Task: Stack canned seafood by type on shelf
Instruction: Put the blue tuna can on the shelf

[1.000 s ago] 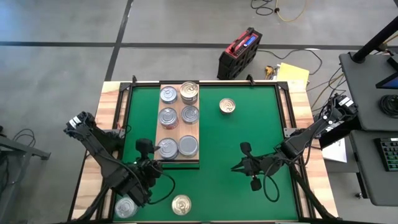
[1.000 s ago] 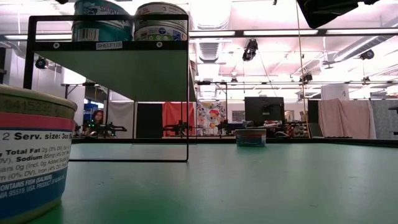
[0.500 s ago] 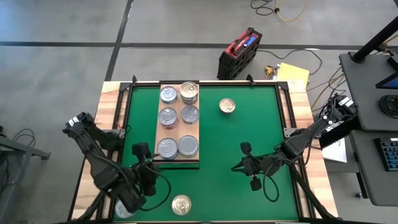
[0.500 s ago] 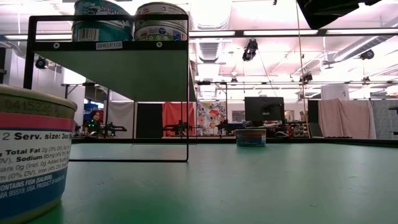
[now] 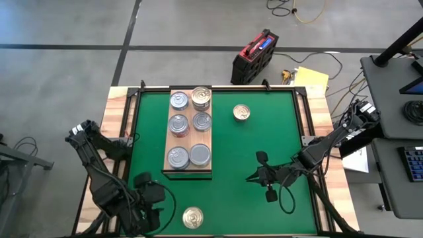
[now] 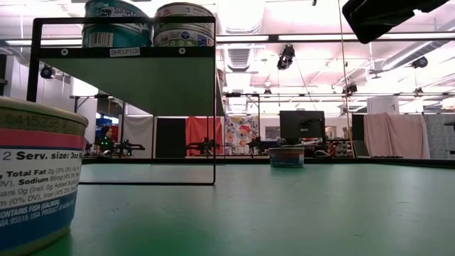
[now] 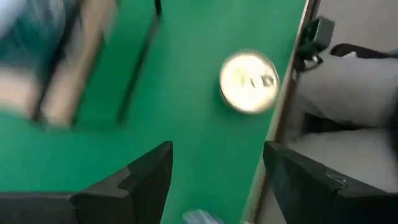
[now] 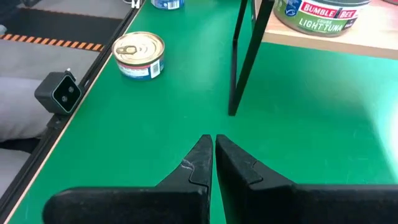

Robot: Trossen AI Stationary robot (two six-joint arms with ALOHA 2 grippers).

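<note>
The shelf [image 5: 190, 135] is a wooden board on black legs, carrying six tins in two rows. One gold-lidded tin [image 5: 242, 113] stands loose on the mat to its right. Another [image 5: 193, 217] stands by the near edge and also shows in the left wrist view [image 7: 249, 81]. A silver-lidded tin [image 6: 35, 178] stands at the near left, hidden under my left arm in the high view. My left gripper [image 7: 216, 149] is open above the mat near the near-left corner, holding nothing. My right gripper [image 8: 211, 149] is shut and empty above the mat, right of the shelf.
The black shelf frame's legs [image 8: 244, 56] stand on the green mat. Bare mat lies between the shelf and the right arm. A dark part of an arm [image 6: 384, 14] hangs at the top right of the low view. A red case [image 5: 254, 56] lies on the floor beyond the table.
My left gripper has drawn back from the shelf's near-left corner toward the table's near edge and has turned about as it went. It now covers the tin at the near left in the high view. No tin has moved.
</note>
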